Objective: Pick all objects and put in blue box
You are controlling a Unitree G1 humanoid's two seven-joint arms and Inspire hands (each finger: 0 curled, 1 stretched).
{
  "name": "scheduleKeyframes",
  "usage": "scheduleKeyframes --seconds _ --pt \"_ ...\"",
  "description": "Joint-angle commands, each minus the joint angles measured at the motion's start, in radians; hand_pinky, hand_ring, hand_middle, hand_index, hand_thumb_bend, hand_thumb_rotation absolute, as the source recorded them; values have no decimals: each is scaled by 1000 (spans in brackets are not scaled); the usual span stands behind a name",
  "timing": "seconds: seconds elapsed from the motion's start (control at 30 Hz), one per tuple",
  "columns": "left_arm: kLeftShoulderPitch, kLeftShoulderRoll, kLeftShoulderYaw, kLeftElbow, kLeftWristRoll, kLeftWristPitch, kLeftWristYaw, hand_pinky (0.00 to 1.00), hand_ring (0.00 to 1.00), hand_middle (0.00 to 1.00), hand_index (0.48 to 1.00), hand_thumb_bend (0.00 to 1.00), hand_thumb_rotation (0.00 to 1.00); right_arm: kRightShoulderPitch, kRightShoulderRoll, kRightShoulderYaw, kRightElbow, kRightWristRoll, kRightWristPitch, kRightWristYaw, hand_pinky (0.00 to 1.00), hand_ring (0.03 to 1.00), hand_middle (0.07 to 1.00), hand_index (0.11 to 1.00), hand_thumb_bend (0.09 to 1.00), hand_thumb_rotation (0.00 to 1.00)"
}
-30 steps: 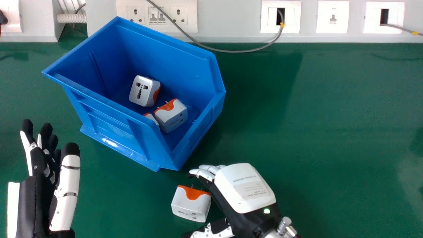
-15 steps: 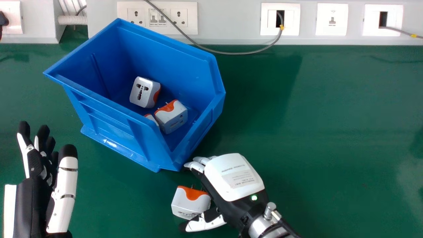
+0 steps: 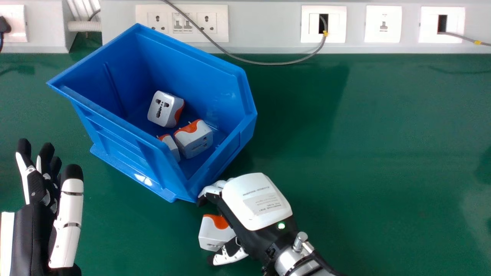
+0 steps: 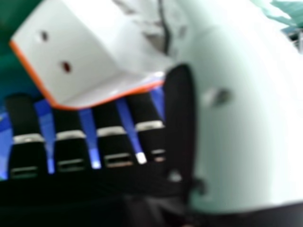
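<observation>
On a green surface (image 3: 364, 153) beneath a panel of sockets (image 3: 180, 23), the robot's right hand (image 3: 257, 201) closes in on a loose white-and-orange plug adapter (image 3: 213, 232), having swung across toward the head view's left over the past second. The adapter sits where it did, beside the near corner of the blue box (image 3: 126, 142), but the hand now covers more of it.

The fingers (image 3: 213, 188) are wide and relaxed on its far side, the thumb (image 3: 226, 257) at its near side; the right hand view shows the adapter in the gap, not yet gripped, though whether anything touches it cannot be told. The box has slid slightly leftward, apparently nudged by the fingertips, and its three adapters (image 3: 165, 109) (image 3: 193, 138) (image 3: 170, 146) remain inside.

That shift looks harmless, but further pushing could move the target for the drop. With the adapter bracketed, the next step would seem to be closing thumb and fingers, then lifting over the rim. The left hand (image 3: 34, 230) shows at the head view's left, its fingers straight.
</observation>
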Motion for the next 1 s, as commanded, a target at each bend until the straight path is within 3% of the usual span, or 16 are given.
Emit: scheduleKeyframes --seconds 0.0,0.1,0.17,0.27,0.33,0.37,0.43,0.63,0.73,0.87,0.97 --pt "-8 10 7 -35 1 4 3 1000 1000 1000 1000 304 710 24 -45 11 95 -21 28 10 508 552 597 535 557 35" --pt "-14 15 7 -45 2 16 1 1000 1000 1000 1000 259 688 16 -45 9 119 -10 11 -22 397 439 532 498 524 7" --pt "-17 17 7 -50 9 22 2 1000 1000 1000 1000 263 695 9 -43 7 128 -1 9 -22 324 395 498 507 516 1" --pt "-19 16 3 -59 5 36 4 1000 1000 1000 1000 295 714 6 -27 -22 115 71 32 107 233 360 474 543 505 0" --pt "-19 17 2 -64 3 44 3 1000 1000 1000 1000 298 717 1 -18 -43 105 126 45 198 228 334 459 522 508 3" --pt "-19 17 2 -65 3 46 2 1000 1000 1000 1000 295 717 -1 -18 -46 102 137 47 217 243 349 463 503 495 77" --pt "-20 15 2 -64 -1 46 1 1000 1000 1000 1000 306 717 2 -19 -57 87 164 43 241 279 387 486 489 485 135" --pt "-25 15 3 -53 -3 36 -5 1000 1000 1000 1000 309 716 27 -19 -80 24 185 73 268 314 430 526 487 479 150" --pt "-27 14 1 -45 4 23 -6 1000 1000 1000 1000 289 721 41 -20 -92 -11 189 84 274 316 436 534 488 478 149" --pt "-26 10 -2 -40 3 14 -7 1000 1000 1000 998 310 705 83 -35 -111 -123 185 113 283 288 402 515 487 478 147" --pt "-26 13 -2 -39 6 11 -9 1000 1000 1000 1000 299 711 128 -53 -134 -231 183 124 284 218 312 423 480 479 147"
